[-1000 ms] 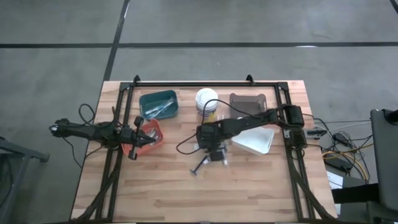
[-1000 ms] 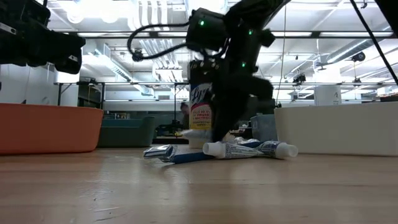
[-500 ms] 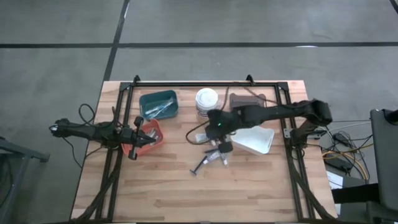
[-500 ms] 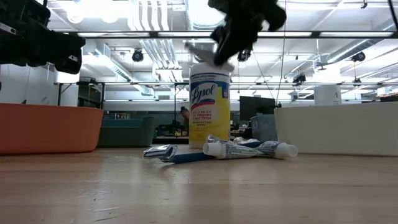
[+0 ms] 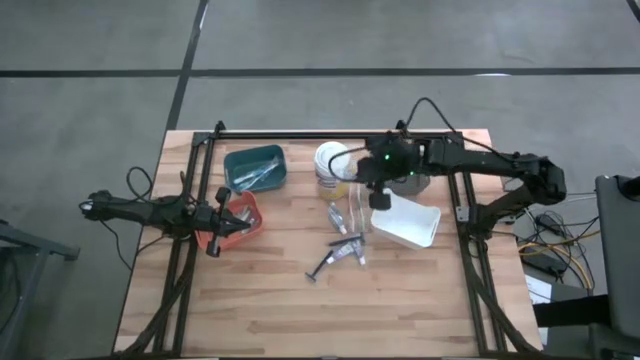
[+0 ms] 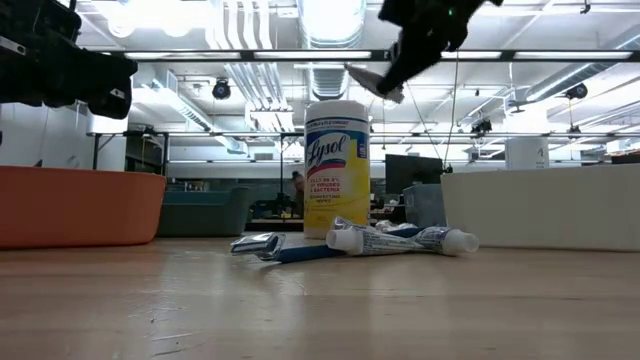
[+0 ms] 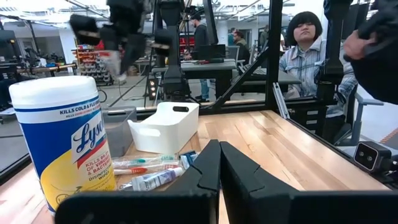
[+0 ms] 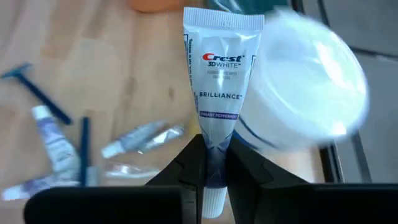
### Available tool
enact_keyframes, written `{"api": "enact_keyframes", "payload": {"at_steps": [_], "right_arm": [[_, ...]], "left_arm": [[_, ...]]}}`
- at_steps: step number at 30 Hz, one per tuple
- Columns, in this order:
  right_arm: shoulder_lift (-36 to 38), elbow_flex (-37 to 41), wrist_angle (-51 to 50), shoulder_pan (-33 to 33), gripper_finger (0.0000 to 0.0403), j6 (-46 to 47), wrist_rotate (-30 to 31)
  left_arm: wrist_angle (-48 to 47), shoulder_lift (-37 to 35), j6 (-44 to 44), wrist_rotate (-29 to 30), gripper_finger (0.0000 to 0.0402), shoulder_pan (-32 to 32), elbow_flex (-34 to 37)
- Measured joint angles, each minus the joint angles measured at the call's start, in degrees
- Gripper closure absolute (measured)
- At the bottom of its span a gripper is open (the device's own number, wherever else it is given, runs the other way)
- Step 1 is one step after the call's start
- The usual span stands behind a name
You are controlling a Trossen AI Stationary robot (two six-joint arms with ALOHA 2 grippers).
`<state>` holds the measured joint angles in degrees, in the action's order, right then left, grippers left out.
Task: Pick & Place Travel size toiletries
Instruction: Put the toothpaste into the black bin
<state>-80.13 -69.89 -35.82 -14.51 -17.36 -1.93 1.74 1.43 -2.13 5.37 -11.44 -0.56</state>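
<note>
Right gripper (image 8: 208, 163) now lifted clear of pile, clamped on small white Crest toothpaste tube (image 8: 219, 81), carried high beside tall yellow-labelled wipes tub (image 5: 332, 165). 1 item picked; drop-off next. Left gripper (image 7: 219, 163) clenched empty over orange bin (image 5: 243, 222).

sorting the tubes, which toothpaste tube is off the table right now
The Crest 3D White tube, gripped by its cap end in the right gripper up beside the white tub. The other tubes lie flat on the table.
</note>
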Motion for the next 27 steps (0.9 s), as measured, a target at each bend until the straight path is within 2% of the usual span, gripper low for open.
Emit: {"api": "enact_keyframes", "payload": {"at_steps": [11,27], "right_arm": [[1.4,8.0,2.2,-10.8,0.0362,1.0,0.0],[1.6,12.8,2.2,-15.9,0.0362,8.0,0.6]], "left_arm": [[0.0,0.0,0.0,0.0,0.0394,0.0,0.0],[0.0,0.1,0.0,0.0,0.0394,0.0,0.0]]}}
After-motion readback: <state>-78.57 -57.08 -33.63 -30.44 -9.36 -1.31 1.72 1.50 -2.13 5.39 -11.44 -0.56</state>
